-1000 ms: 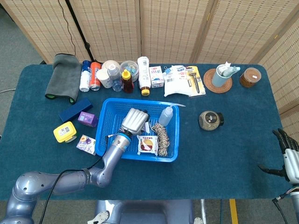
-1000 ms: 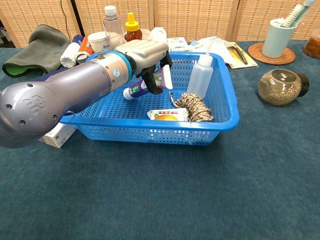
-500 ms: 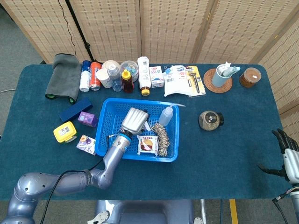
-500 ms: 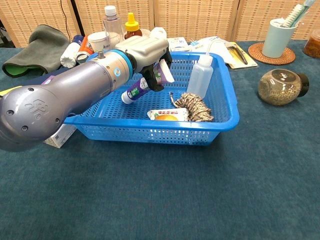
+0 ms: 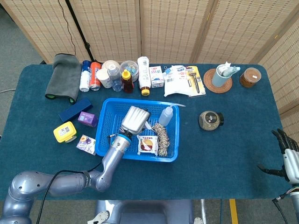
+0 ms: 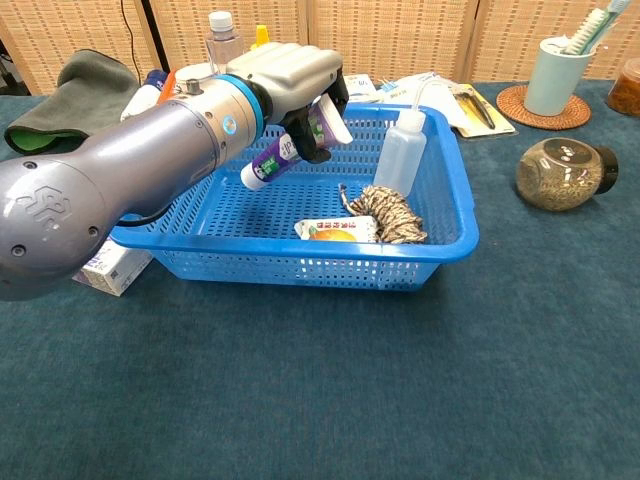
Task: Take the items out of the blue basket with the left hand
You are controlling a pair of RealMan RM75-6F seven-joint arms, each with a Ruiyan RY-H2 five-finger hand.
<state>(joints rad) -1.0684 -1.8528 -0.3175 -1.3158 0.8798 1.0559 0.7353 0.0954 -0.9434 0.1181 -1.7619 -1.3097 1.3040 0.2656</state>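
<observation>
— What is the left hand (image 6: 285, 85) doing?

— It is closed around a purple and white tube (image 6: 285, 152). The tube is up in the air, tilted, with its white cap end pointing down to the left. It hangs over the blue basket (image 6: 440, 235) and does not touch the bottom.

— What is under the hand?

— Just to its right in the basket stands a clear squeeze bottle (image 6: 400, 151). Below that lies a ball of twine (image 6: 385, 211), and a small snack packet (image 6: 333, 229) sits beside the twine, near the front wall.

— And the right hand (image 5: 287, 156)?

— It is far off to the right, at the table edge. Its dark fingers are spread apart and it holds nothing.

— What is behind the left hand?

— A row of bottles and cans, with a grey cloth (image 5: 62, 77) off to the left.
</observation>
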